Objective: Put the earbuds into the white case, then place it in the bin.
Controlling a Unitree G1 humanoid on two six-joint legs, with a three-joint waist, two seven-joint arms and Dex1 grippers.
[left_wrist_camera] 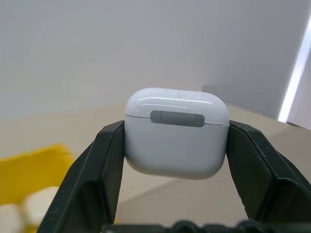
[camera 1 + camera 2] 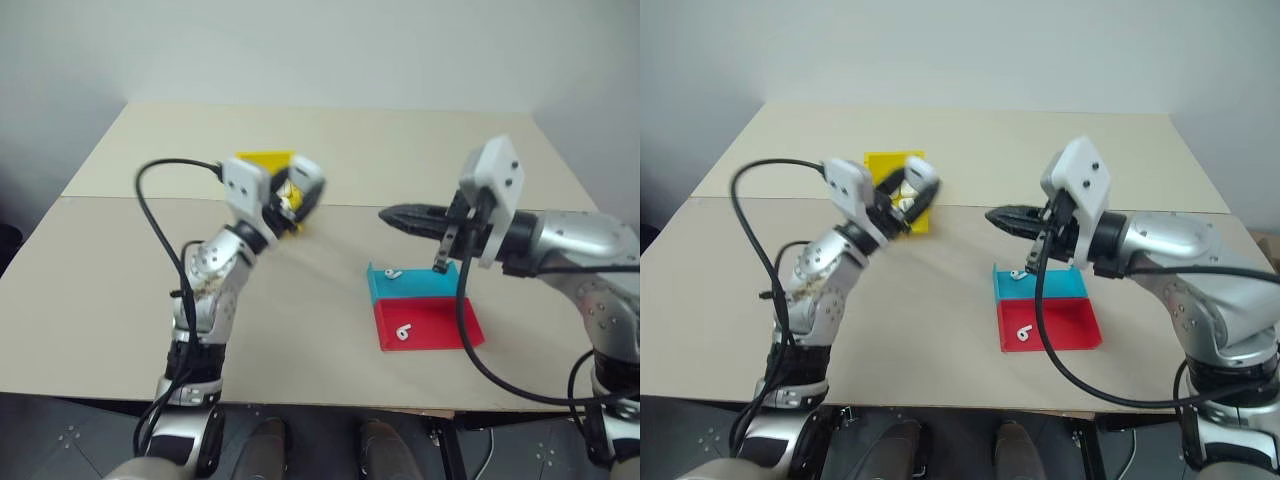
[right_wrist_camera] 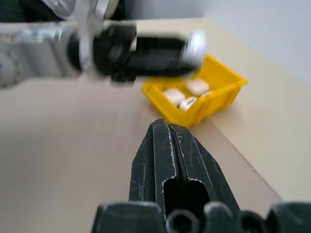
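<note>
Silver-grey jointed arms carry white box-shaped wrist housings, looping black cables and a black two-fingered left gripper [image 1: 177, 160] and right gripper [image 2: 392, 216].

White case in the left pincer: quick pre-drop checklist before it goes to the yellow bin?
1. Grip: the small glossy white plastic case sits squarely between the left pincer's black fingers. Ok.
2. Lid: closed, seam level. Ok.
3. Earbuds inside: cannot tell. One tiny white earbud lies on the blue tray and another on the flat red tray.
4. Position: the left pincer is next to the rectangular yellow plastic bin, but whether it is over the opening, cannot tell.
5. Space in the bin: white cases already lie inside, with room left. Ok.
6. Right pincer: shut, empty, short of the bin. Ok.
</note>
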